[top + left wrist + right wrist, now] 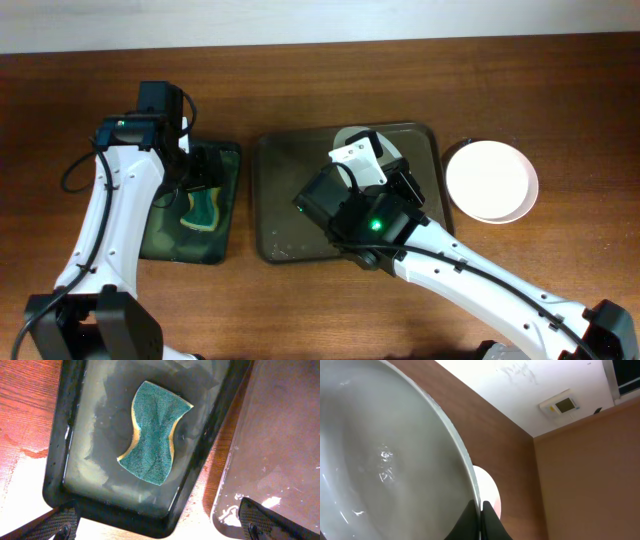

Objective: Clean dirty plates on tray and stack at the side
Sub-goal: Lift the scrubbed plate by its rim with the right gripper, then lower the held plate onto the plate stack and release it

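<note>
1. R tool: clenched on the rim of the held plate. Dark fingertips pinch the edge at the bottom of the R wrist view, one on each side of it.
2. Held plate: white w/ greyish inner face, wet sheen and droplets. Held tilted over the far R part of the centre tray; cannot tell if its lower edge touches the tray.
3. R arm: comes in from the near R corner, runs diagonally up-left, and its wrist is bent over the tray. From overhead the wrist hides most of the plate. Only the R wrist view shows the grip.
4. L tool: released, jaws spread wide. The two tips sit at the bottom corners of the L wrist view, above the near rim of the basin, holding nothing.
5. Sponge: green scour face up, yellow edge, waisted shape. Lies flat in the black basin, in shallow water, apart from the L tool.
6. L arm: rises from the near L edge, w/ its wrist above the basin's far end.
7. Centre tray: dark, w/ wet streaks on its floor. Just R of the basin, w/ a strip of table between.
8. Side plate: white, looks clean, flat on the table just R of the tray. Also shows small behind the held rim in the R wrist view.
</note>
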